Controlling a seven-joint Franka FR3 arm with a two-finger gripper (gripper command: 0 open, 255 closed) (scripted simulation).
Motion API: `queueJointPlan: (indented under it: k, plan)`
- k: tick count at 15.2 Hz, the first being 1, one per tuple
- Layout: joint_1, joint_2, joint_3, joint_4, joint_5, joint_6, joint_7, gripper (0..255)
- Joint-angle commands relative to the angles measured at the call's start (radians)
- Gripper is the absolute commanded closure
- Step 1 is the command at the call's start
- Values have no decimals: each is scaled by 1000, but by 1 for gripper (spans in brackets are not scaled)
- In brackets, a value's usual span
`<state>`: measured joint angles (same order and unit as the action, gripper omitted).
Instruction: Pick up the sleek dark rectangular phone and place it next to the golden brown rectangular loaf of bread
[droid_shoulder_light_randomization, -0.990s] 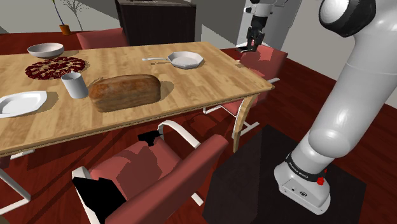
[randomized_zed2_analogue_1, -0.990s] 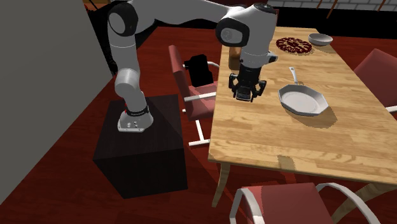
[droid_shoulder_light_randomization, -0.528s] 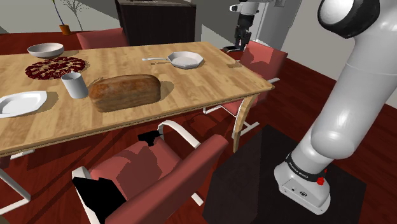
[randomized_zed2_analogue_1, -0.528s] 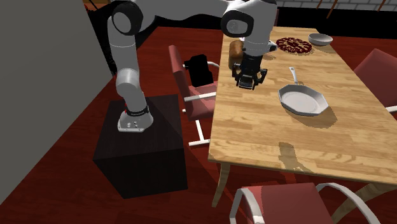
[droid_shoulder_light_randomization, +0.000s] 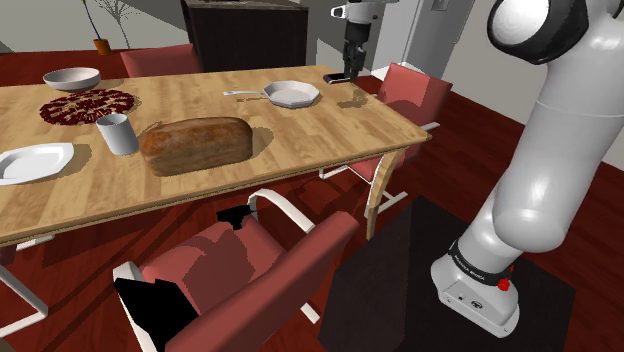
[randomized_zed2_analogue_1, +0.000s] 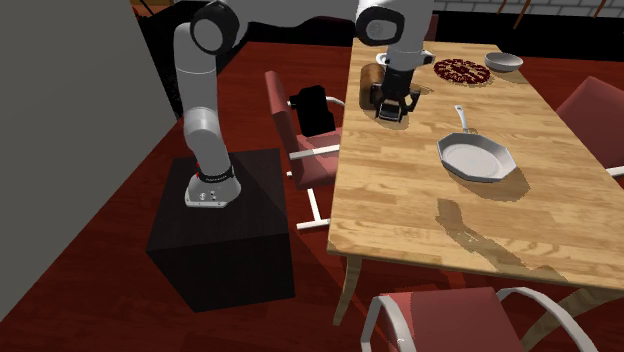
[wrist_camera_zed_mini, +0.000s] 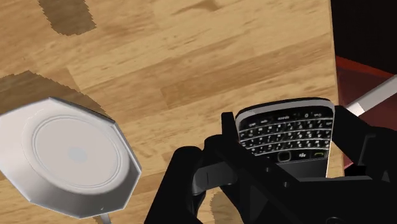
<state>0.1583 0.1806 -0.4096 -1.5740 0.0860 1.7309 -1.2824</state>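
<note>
Pincer (wrist_camera_zed_mini: 287, 145) clamped on phone (wrist_camera_zed_mini: 285, 127), aloft over desk (wrist_camera_zed_mini: 191, 63) edge, near pan (wrist_camera_zed_mini: 76, 159). Risk: narrow side grip, phone could slip mid-swing; low carry could clip pan handle. Loaf (droid_shoulder_light_randomization: 195, 145) well apart, further along desk. Phone: dark slab, tiny key rows, silvery rim.

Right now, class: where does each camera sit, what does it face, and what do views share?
Shoulder view: beside the stand, over the table and bread loaf; arm at right, gripper at top.
Second exterior view: high beyond the table's end, facing arm and stand.
Wrist view: at the wrist, looking down; fingers clasp the phone.
All share the pan.
</note>
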Motion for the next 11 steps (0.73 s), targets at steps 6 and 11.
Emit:
queueJointPlan:
  k: [6, 11]
  plan:
    - [67, 108, 55, 147, 28, -40, 131, 255]
    - [105, 216, 89, 304, 51, -89, 217, 255]
